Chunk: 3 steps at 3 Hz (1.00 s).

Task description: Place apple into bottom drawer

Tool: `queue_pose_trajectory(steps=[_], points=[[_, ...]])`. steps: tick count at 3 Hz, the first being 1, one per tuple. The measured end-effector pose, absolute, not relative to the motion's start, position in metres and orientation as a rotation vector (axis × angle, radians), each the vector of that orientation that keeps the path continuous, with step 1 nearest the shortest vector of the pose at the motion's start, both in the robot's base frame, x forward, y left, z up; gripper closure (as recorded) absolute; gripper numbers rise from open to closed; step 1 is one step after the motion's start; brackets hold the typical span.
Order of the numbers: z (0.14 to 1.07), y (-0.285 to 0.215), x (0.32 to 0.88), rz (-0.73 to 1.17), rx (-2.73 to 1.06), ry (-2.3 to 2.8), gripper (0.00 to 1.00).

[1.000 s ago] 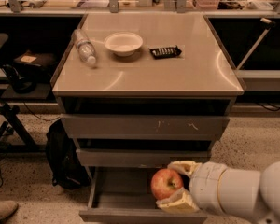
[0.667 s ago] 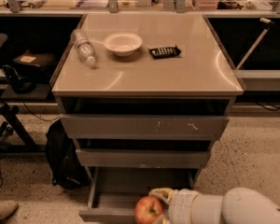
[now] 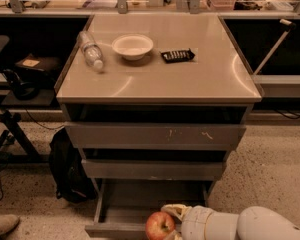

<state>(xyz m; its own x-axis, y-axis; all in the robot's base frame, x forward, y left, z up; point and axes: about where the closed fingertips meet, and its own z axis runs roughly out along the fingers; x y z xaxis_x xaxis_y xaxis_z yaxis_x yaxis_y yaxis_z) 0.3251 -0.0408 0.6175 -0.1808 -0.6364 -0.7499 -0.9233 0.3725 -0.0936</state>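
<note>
The red apple (image 3: 160, 225) sits in my gripper (image 3: 171, 221) at the bottom edge of the camera view, just over the front lip of the bottom drawer (image 3: 150, 204). That drawer is pulled out, its grey tray open below the middle drawer (image 3: 152, 169) and the scratched top drawer (image 3: 155, 135). My white arm (image 3: 240, 225) reaches in from the lower right. The fingers (image 3: 174, 210) curl around the apple's right side.
On the cabinet top (image 3: 190, 79) lie a plastic bottle (image 3: 91, 50), a white bowl (image 3: 132, 46) and a dark snack packet (image 3: 177, 55). A black backpack (image 3: 67, 169) leans at the cabinet's left. A shoe (image 3: 2, 225) shows at bottom left.
My gripper has carried the apple left and down, from inside the drawer's right part to over its front edge. The arm has sunk lower in the view.
</note>
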Motion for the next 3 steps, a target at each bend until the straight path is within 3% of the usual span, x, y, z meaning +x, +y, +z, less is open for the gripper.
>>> queue_pose_trajectory(steps=[1,3], points=[[0.596,-0.047,0.334,0.438,-1.353,1.938,1.00],[0.457,-0.110,0.338,0.306,-1.284,2.221,1.00]])
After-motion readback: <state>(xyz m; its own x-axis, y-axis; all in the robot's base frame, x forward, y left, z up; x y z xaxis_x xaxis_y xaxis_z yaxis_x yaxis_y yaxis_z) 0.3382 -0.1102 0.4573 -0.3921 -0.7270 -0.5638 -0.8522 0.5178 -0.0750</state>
